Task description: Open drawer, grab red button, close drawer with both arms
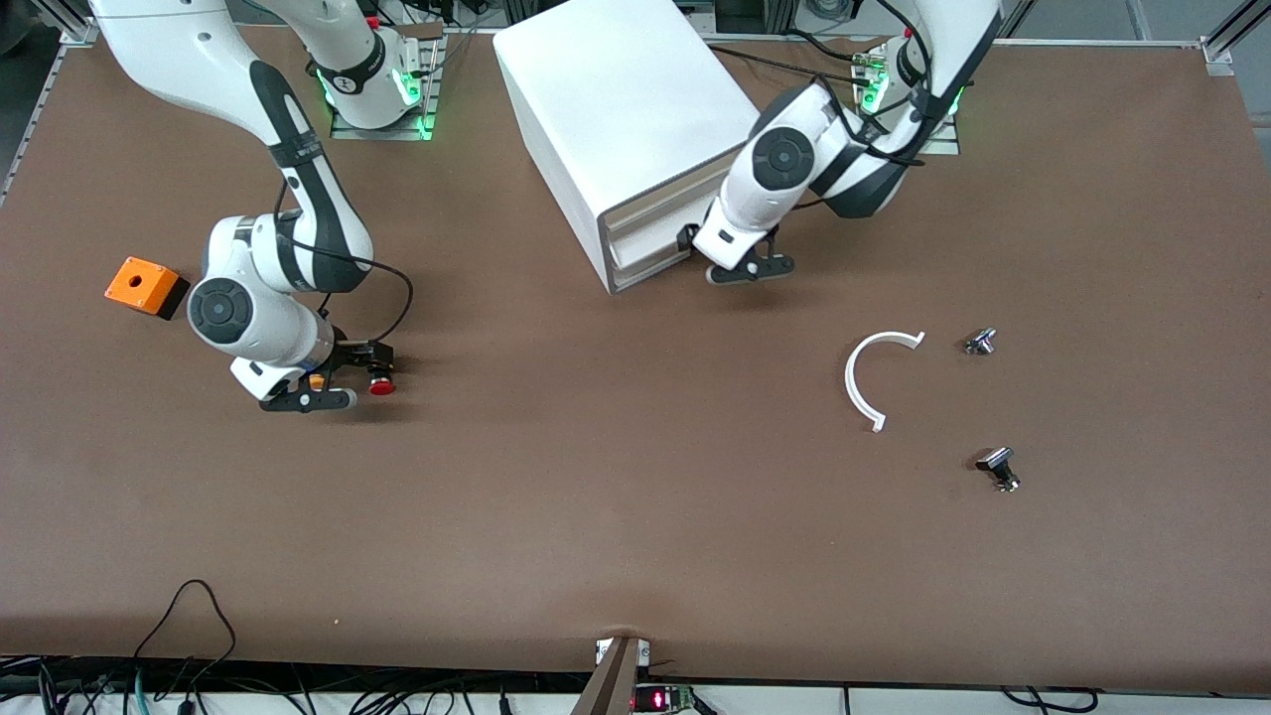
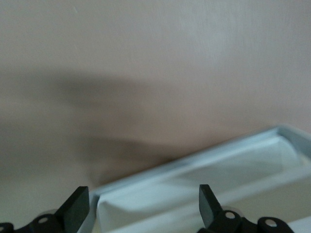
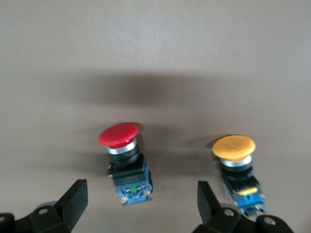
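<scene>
Watching from my remote station, I saw the right gripper (image 1: 359, 369) low over the brown table (image 1: 635, 516) toward the right arm's end, its black fingers (image 3: 73, 201) spread wide and holding nothing. The small push button with a round red mushroom cap and black-and-blue body (image 3: 125, 162) lay on the table between those open fingers, tipped on its side, touching neither of them. Just beside it lay a like button with an orange cap (image 3: 238, 167), close by one fingertip. An orange box with a hole in its top (image 1: 146, 286) sat on the table near that arm's elbow.

The left gripper (image 1: 747, 268) hung at the front of the white box cabinet (image 1: 626, 129), its jaws also standing open and empty. In the left wrist view its fingertips (image 2: 75, 208) framed the rim of the wide shallow white tray drawer (image 2: 204, 179); I could not tell whether they touched it. In the front view, the drawer fronts looked nearly flush.

Toward the left arm's end, nearer the front camera than the cabinet, lay a white curved plastic strip (image 1: 864, 382) and two small dark metal parts (image 1: 980, 342) (image 1: 998, 467), well apart from both grippers.
</scene>
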Robot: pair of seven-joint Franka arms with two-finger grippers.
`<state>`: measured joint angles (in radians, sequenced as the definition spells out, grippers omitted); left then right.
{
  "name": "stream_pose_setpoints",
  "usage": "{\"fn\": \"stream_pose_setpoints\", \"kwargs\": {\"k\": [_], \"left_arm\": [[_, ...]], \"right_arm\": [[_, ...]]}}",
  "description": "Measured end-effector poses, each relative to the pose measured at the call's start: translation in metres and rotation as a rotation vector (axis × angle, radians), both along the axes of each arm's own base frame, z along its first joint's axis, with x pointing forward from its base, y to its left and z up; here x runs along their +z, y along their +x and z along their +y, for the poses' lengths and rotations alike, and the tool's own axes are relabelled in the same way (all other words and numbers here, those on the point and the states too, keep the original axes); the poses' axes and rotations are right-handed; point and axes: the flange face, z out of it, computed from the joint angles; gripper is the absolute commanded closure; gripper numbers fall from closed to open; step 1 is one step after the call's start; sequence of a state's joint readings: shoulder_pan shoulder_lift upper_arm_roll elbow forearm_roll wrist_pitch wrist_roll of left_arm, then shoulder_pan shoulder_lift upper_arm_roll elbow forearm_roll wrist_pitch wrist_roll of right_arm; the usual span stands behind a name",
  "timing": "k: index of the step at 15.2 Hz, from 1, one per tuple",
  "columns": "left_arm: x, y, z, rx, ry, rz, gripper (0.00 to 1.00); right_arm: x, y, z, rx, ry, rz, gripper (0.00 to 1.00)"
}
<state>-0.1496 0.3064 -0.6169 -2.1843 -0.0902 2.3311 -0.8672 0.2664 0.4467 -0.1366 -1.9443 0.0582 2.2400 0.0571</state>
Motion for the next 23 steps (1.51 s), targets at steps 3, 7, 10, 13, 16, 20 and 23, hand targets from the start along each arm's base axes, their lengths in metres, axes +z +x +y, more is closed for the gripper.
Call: {"fn": "stream_pose_setpoints", "kwargs": {"k": [3,7,10,13,16,20,23], "left_arm": [[0.000,-0.014,-0.008,-0.035,0.017,0.031,0.01],[0.001,-0.014,-0.005,-0.037,0.035,0.054,0.01],[0.003,-0.001,0.004,-0.009,0.036,0.049,0.01],[0.022,0.071,0.050,0.146,-0.017,-0.061,0.01],[0.059,0.134,0.106,0.292,-0.082,-0.212,0.01],[0.097,0.183,0.184,0.187,-0.088,-0.363,0.01],[0.129,0.210,0.259,-0.045,-0.047,-0.396,0.01]], "right_arm": [[0.056,0.024,0.010,-0.015,0.002,0.032,0.00],[0.119,0.038,0.017,-0.026,0.033,0.042,0.00],[0.155,0.047,0.010,-0.043,0.050,-0.004,0.00],[0.192,0.054,-0.002,-0.051,0.036,-0.039,0.00],[0.234,0.056,-0.028,-0.064,-0.020,-0.066,0.00],[0.292,0.042,-0.093,-0.154,-0.018,-0.115,0.00],[0.324,0.022,-0.129,-0.203,-0.010,-0.120,0.00]]}}
